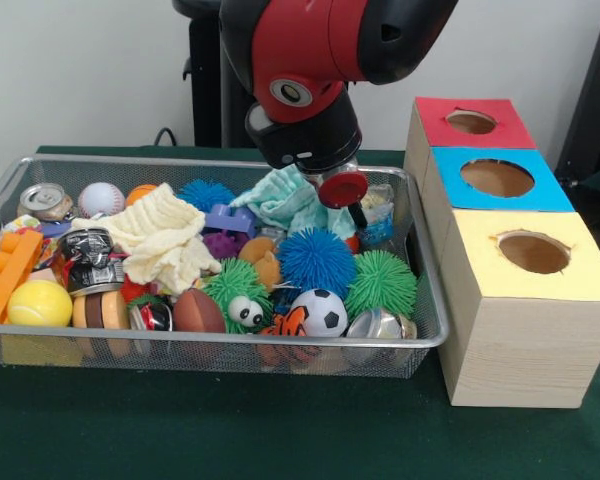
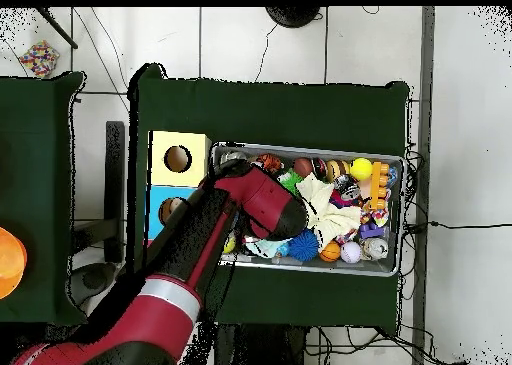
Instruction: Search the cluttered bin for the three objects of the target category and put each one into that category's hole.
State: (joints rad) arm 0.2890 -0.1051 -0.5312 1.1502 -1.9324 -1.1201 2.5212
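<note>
Arm low over the back of the wire bin (image 1: 428, 335); whether the jaws (image 1: 332, 180) are spread or pressed together cannot be told.

Balls lie in the clutter: blue spiky ball (image 1: 316, 260) just below, soccer ball (image 1: 322, 312) nearer, baseball (image 1: 101, 198) far left; round, no long axis. The holed box (image 1: 520, 330) stands beside the bin on the worktop (image 1: 230, 430).

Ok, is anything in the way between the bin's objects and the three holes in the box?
Only the bin's wire end wall beside the box. The red hole, blue hole and yellow hole are all uncovered.
</note>
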